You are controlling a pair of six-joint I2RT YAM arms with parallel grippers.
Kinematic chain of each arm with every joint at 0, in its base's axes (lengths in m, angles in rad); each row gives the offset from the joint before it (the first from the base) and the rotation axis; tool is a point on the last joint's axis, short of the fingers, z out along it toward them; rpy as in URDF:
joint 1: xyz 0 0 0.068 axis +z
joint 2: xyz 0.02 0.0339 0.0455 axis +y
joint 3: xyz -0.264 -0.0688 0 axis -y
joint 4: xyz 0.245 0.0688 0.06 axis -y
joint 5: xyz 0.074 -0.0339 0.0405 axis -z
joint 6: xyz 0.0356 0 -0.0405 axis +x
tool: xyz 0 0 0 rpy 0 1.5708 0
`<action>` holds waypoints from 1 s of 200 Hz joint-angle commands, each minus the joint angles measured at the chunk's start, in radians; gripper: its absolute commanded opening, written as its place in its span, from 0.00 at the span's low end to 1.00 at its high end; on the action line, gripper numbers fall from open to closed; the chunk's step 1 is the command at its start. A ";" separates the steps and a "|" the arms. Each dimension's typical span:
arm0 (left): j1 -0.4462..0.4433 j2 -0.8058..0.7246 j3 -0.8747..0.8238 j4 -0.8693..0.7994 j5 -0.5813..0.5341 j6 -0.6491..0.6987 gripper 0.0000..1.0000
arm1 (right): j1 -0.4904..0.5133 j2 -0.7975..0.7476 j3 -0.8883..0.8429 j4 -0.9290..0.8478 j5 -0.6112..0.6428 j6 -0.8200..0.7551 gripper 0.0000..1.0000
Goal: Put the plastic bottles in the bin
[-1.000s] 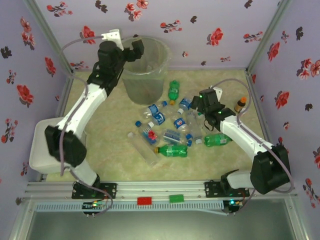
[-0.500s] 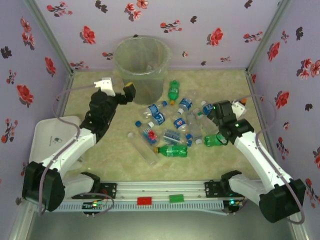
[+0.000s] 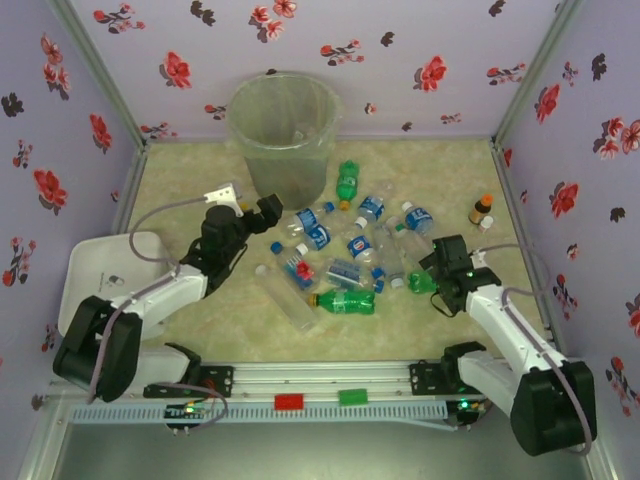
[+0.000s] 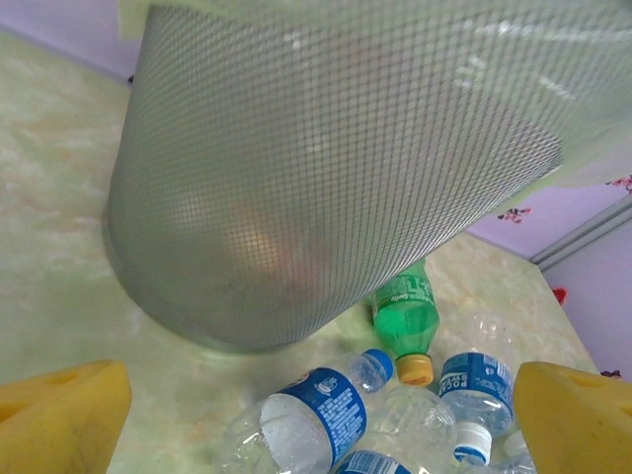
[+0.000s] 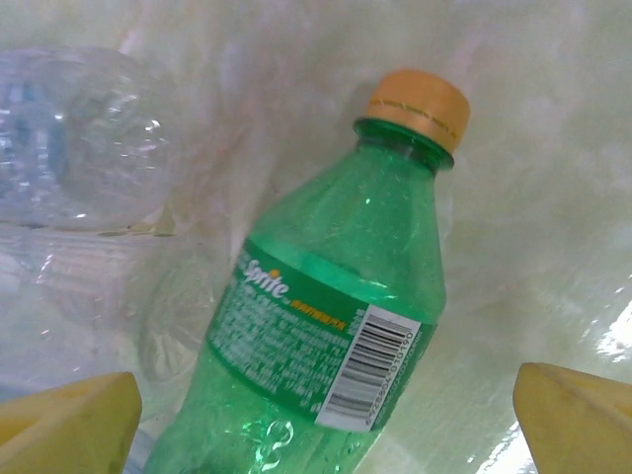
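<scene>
Pickup was apparently in hand: right fingers (image 5: 69, 425) hung wide open, empty, over the green bottle (image 5: 326, 316), needing descent and closure; left fingers (image 4: 59, 415) gaped empty near the bin (image 4: 326, 178).

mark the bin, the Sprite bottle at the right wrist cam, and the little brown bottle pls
bin (image 3: 288, 165): top view, side wall below the rim.
Sprite bottle (image 5: 365, 247): right wrist view, green shoulder above the label.
brown bottle (image 3: 479, 213): top view, body under its orange cap.
</scene>
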 commanded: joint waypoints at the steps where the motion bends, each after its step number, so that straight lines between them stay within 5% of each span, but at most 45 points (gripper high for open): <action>1: -0.006 0.017 0.011 0.069 0.009 -0.030 1.00 | -0.025 0.018 -0.040 0.123 -0.068 0.072 0.96; 70: -0.006 0.025 0.017 0.059 -0.005 -0.015 1.00 | -0.057 0.091 -0.097 0.217 -0.078 0.078 0.77; 117: -0.006 0.008 0.016 0.045 -0.025 0.004 1.00 | -0.063 0.108 -0.106 0.240 -0.087 0.051 0.52; 200: -0.004 -0.032 0.009 0.020 -0.098 0.054 1.00 | -0.053 -0.008 0.157 0.111 -0.005 -0.257 0.35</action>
